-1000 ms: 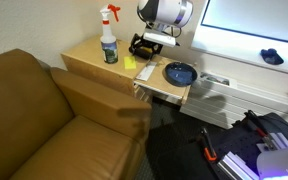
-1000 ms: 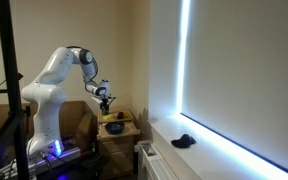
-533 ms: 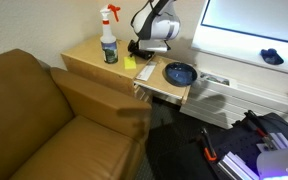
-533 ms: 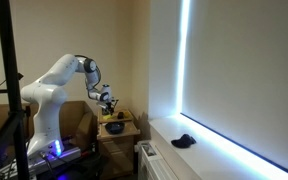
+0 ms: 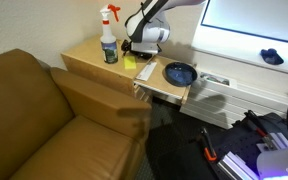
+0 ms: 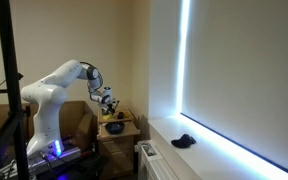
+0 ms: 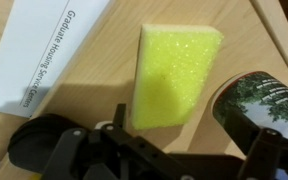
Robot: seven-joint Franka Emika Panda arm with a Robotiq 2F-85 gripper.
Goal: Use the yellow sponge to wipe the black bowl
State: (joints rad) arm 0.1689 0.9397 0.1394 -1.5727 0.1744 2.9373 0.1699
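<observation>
Yellow sponge (image 7: 174, 75) lies flat on wood tabletop (image 7: 99, 70), directly ahead of gripper (image 7: 159, 148). Long axis runs away from gripper w/ slight tilt. Jaws look spread, nothing held. Sponge sits near black bowl (image 5: 180, 73), not touching it. Arm is bent over, wrist pointing down beside bowl, not over it. Prob. next: straight drop, pinch across sponge's short side.

The yellow sponge (image 7: 174, 75) is a coarse, porous foam with a rough face. The tabletop (image 7: 94, 105) is smooth, matt light wood. The printed sheet (image 7: 39, 60) is matt white paper. In an exterior view the black bowl (image 5: 180, 73) shines glossy.
</observation>
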